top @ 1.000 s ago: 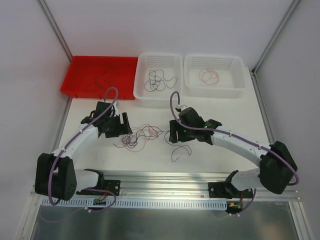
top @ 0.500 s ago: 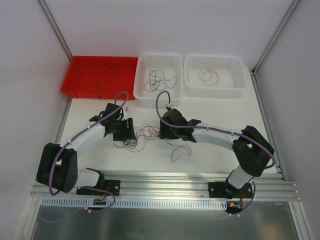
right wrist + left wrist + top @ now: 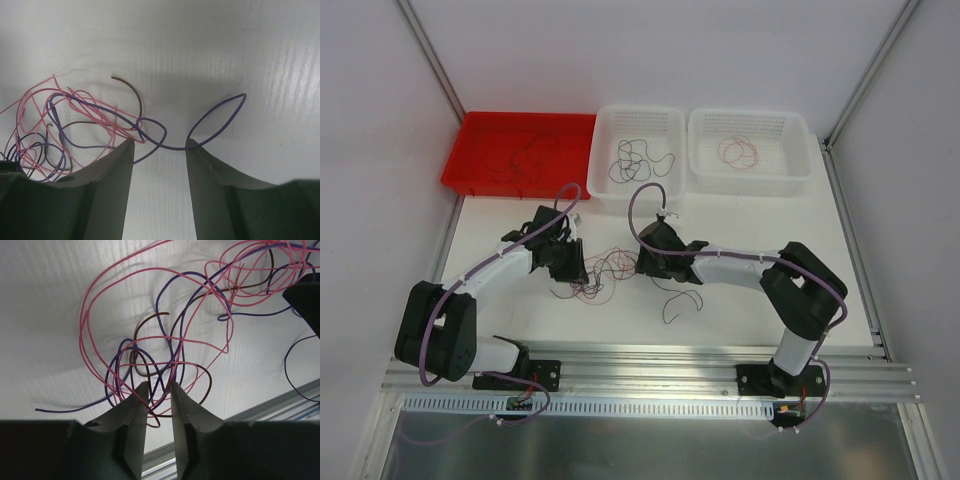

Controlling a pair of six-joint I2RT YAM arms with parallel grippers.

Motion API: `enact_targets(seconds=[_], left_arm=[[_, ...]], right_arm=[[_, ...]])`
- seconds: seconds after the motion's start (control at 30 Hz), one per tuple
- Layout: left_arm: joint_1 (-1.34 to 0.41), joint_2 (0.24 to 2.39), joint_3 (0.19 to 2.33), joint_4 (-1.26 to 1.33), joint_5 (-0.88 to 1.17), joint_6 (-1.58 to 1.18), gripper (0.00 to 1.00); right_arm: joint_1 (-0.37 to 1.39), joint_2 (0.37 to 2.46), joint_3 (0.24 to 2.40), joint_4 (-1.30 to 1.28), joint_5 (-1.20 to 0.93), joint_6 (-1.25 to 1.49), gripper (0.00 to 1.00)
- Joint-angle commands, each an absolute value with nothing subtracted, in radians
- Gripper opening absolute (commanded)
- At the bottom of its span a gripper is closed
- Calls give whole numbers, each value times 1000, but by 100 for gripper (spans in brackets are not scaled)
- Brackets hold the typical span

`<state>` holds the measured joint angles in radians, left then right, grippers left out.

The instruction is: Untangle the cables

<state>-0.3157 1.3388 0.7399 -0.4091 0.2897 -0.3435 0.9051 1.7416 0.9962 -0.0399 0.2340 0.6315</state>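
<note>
The tangle of cables [image 3: 605, 268] lies near the middle of the white desk [image 3: 770, 225]. It is a loose knot of pink-red, purple and dark brown loops, and its long axis runs left to right between the two hands. One dark strand [image 3: 682, 298] is seen apart from it toward the near right, curved like a hook.

The left hand [image 3: 567, 264] is set at the knot's left end, tilted down toward the desk. In the left wrist view its fingers [image 3: 135, 405] are drawn to a narrow gap with several loops crossing at the tips; a pinch cannot be confirmed.

The right hand [image 3: 648, 262] is placed at the right end, its arm stretched across leftward. Its jaws are held moderately wide, and a purple strand [image 3: 172, 147] crosses between the tips.
</note>
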Motion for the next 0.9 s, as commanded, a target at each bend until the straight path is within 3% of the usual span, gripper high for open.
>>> enact_targets(seconds=[0.0, 0.13, 0.3, 0.87], left_arm=[[-325, 1341, 773, -431, 330, -316, 22], [-327, 1339, 776, -431, 331, -314, 11], [-327, 1327, 775, -433, 311, -316, 0], [-327, 1312, 773, -434, 293, -318, 0]], right_arm=[[910, 1769, 1040, -5, 271, 678, 49], [908, 1764, 1028, -11, 290, 672, 34], [900, 1682, 1002, -104, 379, 617, 3], [684, 1321, 928, -409, 554, 381, 1]])
